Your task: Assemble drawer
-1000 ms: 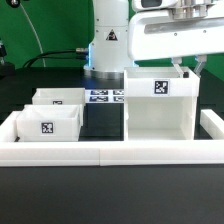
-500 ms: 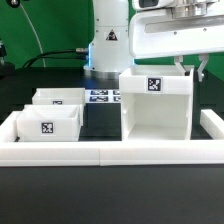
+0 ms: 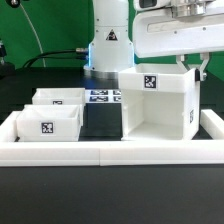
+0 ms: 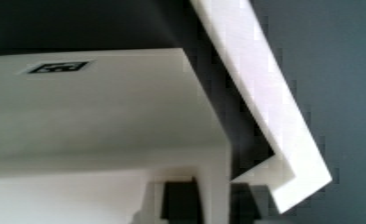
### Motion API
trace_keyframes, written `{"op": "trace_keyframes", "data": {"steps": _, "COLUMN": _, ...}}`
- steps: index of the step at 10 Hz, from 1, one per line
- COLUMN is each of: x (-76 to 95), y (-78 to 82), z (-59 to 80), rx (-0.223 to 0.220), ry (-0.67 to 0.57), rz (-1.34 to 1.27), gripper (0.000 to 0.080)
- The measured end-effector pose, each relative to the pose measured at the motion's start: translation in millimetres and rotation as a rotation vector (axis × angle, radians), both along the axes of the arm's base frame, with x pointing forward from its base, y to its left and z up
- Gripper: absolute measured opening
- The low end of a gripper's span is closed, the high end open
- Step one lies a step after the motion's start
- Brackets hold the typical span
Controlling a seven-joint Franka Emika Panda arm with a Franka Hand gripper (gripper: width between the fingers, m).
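Note:
The white box-shaped drawer housing (image 3: 160, 105) stands at the exterior view's right with its open side toward the camera and a tag on its top front edge. It looks slightly turned. My gripper (image 3: 192, 66) comes down onto the housing's far right top edge and is shut on its side wall. In the wrist view the dark fingers (image 4: 178, 202) pinch the thin white wall of the housing (image 4: 109, 110), with my gripper (image 4: 219, 200) closed across it. Two small open-top trays, one nearer (image 3: 47, 122) and one behind (image 3: 58, 97), sit at the left.
A long low white wall (image 3: 110, 151) borders the black surface at the front, with side pieces at both ends. The marker board (image 3: 103, 97) lies behind the gap between the trays and the housing. The robot base (image 3: 108, 40) stands at the back.
The housing has shifted and turned slightly in my grip: its top tag has moved toward the exterior view's left and a little upward. The trays have not moved.

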State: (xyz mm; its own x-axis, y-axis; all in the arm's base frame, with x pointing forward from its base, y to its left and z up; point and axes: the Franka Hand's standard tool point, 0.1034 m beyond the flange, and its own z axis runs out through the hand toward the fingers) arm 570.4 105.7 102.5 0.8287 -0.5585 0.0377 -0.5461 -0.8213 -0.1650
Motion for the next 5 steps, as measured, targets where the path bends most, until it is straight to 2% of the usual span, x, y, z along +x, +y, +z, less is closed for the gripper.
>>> {"op": "trace_keyframes", "data": {"steps": 5, "x": 4.5, "y": 6.7, "z": 3.7, "rx": 0.060, "ry": 0.020, "rz": -0.312, "gripper": 0.0039}}
